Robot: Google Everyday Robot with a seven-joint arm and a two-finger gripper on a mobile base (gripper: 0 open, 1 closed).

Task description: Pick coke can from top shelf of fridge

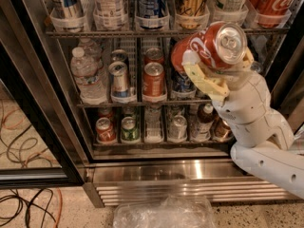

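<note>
Grips the coke can (203, 47) in the gripper (216, 63), tilted with lid outward; hangs with the top shelf (156, 33) just above and the fridge (190, 172) behind

red coke can (209, 46) with white script and silver lid, clasped in the cream-yellow hand (222, 66) in front of the fridge (190, 172), just under the grey wire top shelf (166, 33). white arm (256, 122). ribbed steel base, black door frame. orange and black cables (21, 148) on speckled floor (266, 220).
</note>
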